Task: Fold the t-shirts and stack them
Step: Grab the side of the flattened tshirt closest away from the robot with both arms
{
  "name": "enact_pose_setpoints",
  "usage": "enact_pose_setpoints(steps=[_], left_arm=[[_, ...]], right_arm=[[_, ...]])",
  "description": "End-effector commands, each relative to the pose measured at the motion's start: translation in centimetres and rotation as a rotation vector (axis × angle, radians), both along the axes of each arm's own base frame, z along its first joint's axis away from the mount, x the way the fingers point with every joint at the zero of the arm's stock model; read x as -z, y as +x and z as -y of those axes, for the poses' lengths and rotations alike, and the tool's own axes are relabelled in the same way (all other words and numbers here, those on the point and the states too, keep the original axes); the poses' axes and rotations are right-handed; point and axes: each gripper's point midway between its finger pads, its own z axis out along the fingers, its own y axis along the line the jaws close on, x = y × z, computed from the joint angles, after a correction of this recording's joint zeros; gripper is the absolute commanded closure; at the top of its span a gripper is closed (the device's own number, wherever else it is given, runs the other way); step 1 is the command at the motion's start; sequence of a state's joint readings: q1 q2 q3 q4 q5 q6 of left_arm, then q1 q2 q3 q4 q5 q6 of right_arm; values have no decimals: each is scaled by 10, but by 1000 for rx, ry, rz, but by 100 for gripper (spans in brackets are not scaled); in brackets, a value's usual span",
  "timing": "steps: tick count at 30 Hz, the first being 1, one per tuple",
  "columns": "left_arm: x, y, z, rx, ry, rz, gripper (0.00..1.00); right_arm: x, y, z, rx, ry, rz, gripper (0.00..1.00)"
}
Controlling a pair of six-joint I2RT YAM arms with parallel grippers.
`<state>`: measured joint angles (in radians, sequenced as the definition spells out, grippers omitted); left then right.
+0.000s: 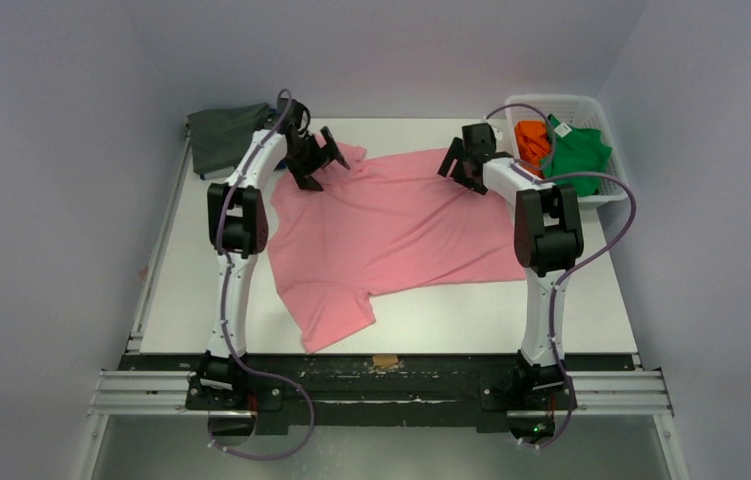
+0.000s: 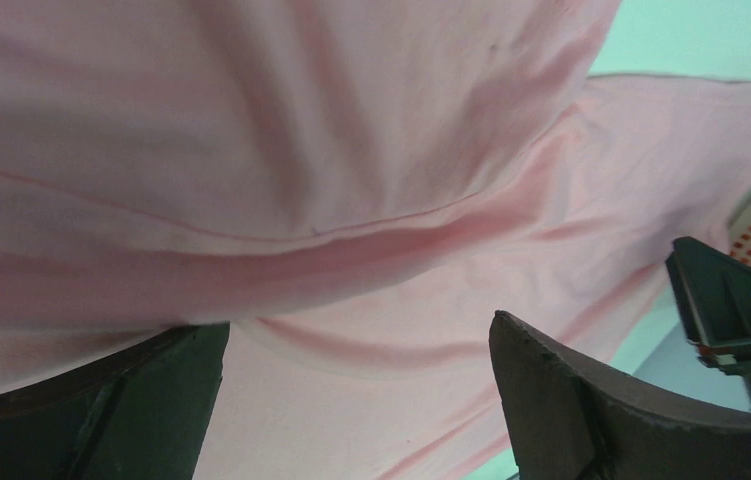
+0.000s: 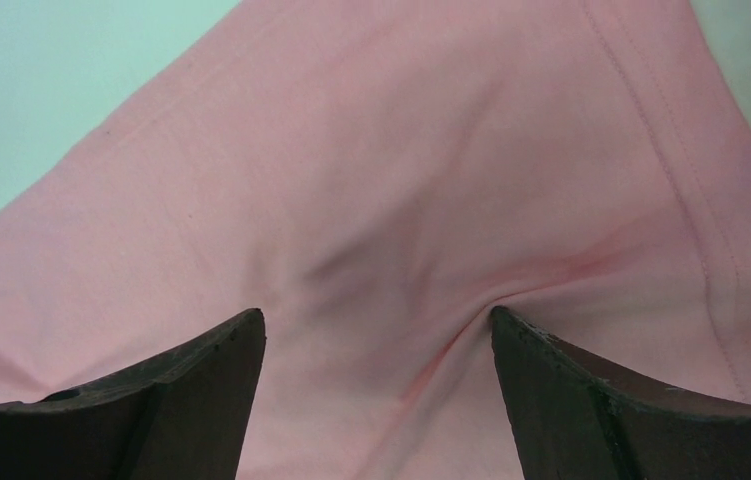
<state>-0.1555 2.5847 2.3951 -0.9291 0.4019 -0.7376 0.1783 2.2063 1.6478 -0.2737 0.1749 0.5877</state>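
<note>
A large pink t-shirt lies spread on the white table, one sleeve reaching toward the near edge. My left gripper is open, low over the shirt's far left corner; pink cloth fills its view and its right fingertip stands over it. My right gripper is open over the shirt's far right edge, its fingertips pressing on the pink cloth. A dark grey shirt lies folded at the far left. Orange and green shirts sit in the basket. A strip of blue cloth shows under the dark grey shirt.
A white lattice basket stands at the far right of the table, close beside my right arm. A small tan scrap lies at the near edge. Walls close in the left, back and right sides.
</note>
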Motion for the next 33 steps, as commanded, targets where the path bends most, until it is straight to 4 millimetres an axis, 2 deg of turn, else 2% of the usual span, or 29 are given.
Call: enact_pose_setpoints(steps=[1, 5, 8, 9, 11, 12, 13, 15, 17, 18, 19, 20, 21, 22, 26, 29, 33], left_arm=[[-4, 66, 9, -87, -187, 165, 0], [-34, 98, 2, -120, -201, 313, 0], [-77, 107, -7, -117, -188, 425, 0], [-102, 105, -9, -99, -181, 476, 0], [-141, 92, -8, -32, -166, 554, 0], [-162, 81, -8, 11, -142, 598, 0], [-180, 69, -11, 32, -114, 627, 0], [-203, 41, -19, 53, -41, 663, 0], [-207, 9, -27, 63, 28, 659, 0], [-209, -9, -30, 70, 48, 655, 0], [-203, -26, -32, 75, 64, 635, 0], [-197, -43, -33, 79, 77, 613, 0], [-184, -61, -34, 81, 97, 571, 0], [-162, -84, -34, 83, 121, 502, 0], [-106, -167, -30, 122, 225, 315, 1], [-68, -229, -31, 130, 301, 168, 2], [-39, -294, -40, 77, 331, 26, 4]], right_arm=[[20, 15, 0, 4, 46, -30, 18], [-5, 36, 1, -11, 50, 41, 18], [-32, 44, -1, -43, 50, 98, 16], [-43, 43, -1, -56, 42, 114, 16], [-58, 37, 4, -64, 13, 127, 15], [-71, 33, 8, -63, -7, 142, 15], [-70, 25, 10, -67, -22, 130, 15], [-80, 7, 16, -67, -42, 136, 15], [-95, -14, 19, -69, -36, 162, 14], [-86, -28, 20, -69, -33, 149, 15], [-95, -35, 21, -65, -25, 167, 15], [-86, -51, 23, -59, -24, 146, 15], [-82, -62, 25, -50, -22, 135, 15], [-81, -73, 27, -39, -19, 128, 15], [-66, -114, 35, -8, -13, 91, 16], [-62, -138, 44, 35, -26, 71, 16], [-67, -154, 57, 107, -47, 89, 16]])
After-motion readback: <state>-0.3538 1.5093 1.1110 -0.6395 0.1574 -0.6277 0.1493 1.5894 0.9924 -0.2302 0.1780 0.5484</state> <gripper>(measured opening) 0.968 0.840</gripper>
